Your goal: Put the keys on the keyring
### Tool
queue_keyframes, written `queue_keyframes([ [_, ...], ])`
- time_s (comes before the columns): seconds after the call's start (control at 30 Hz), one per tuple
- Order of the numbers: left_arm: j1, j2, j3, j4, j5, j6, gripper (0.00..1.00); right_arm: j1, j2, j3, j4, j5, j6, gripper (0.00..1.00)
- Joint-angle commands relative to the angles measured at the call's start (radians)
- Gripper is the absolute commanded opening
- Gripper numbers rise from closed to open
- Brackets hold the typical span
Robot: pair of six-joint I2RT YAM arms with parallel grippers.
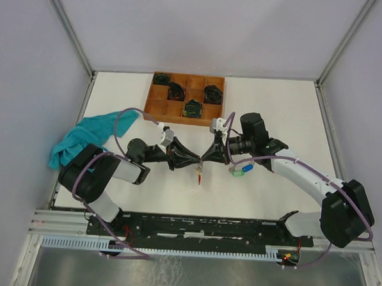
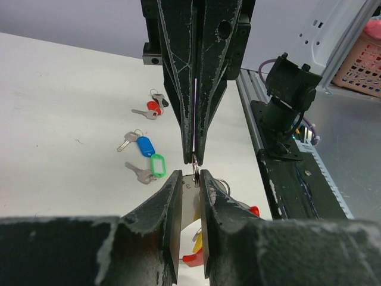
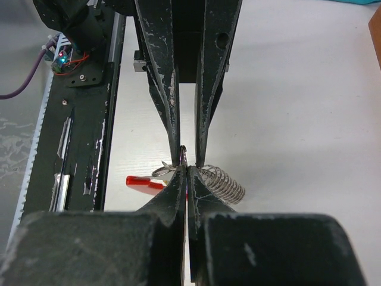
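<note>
Threading in hand: keyring (image 3: 183, 155) clamped by right gripper (image 3: 187, 169); left gripper (image 2: 191, 174) narrowly parted, grip undetermined; keyring to be held steady, split eased open without twisting

Above the white surface (image 1: 276, 115), the black left gripper (image 2: 190, 179) and right gripper (image 3: 187, 173) show pale scuffs. A silver keyring (image 3: 183, 156), silver keys (image 2: 141, 174) with a blue tag (image 2: 145, 146), green tag (image 2: 157, 165) and red tag (image 2: 153, 108). Teal cloth (image 1: 85, 137) at left, brown tray (image 1: 156, 106) of black coils (image 1: 192, 108) at the far side.
</note>
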Motion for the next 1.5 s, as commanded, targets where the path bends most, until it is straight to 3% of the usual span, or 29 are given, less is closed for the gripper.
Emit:
queue_keyframes([
  [0.0, 0.005, 0.022, 0.037, 0.199, 0.05, -0.037, 0.25, 0.013, -0.015, 0.065, -0.042, -0.013, -0.061, 0.01],
  [0.33, 0.01, 0.054, 0.061, 0.197, 0.082, -0.068, 0.17, 0.037, -0.005, 0.114, -0.16, 0.034, -0.132, 0.01],
  [0.53, 0.011, 0.051, 0.069, 0.178, 0.103, -0.064, 0.03, 0.059, 0.005, 0.148, -0.239, 0.084, -0.179, 0.01],
  [0.63, 0.013, 0.043, 0.067, 0.163, 0.102, -0.052, 0.03, 0.063, 0.009, 0.166, -0.266, 0.118, -0.176, 0.01],
  [0.67, 0.015, 0.041, 0.062, 0.155, 0.094, -0.045, 0.03, 0.064, 0.008, 0.171, -0.272, 0.135, -0.168, 0.04],
  [0.8, 0.036, 0.027, 0.036, 0.132, 0.04, -0.027, 0.03, 0.064, -0.019, 0.188, -0.305, 0.284, -0.085, 0.33],
  [1.03, 0.074, 0.015, 0.019, 0.109, -0.019, -0.032, 0.03, 0.063, -0.064, 0.21, -0.427, 0.673, 0.157, 0.58],
  [1.3, 0.103, -0.009, -0.002, 0.095, -0.046, -0.034, 0.03, 0.063, -0.021, 0.209, -0.586, 0.953, 0.364, 0.66],
  [1.47, 0.125, -0.02, 0.001, 0.064, -0.056, -0.047, 0.03, 0.058, 0.007, 0.153, -0.597, 1.11, 0.457, 0.64],
])
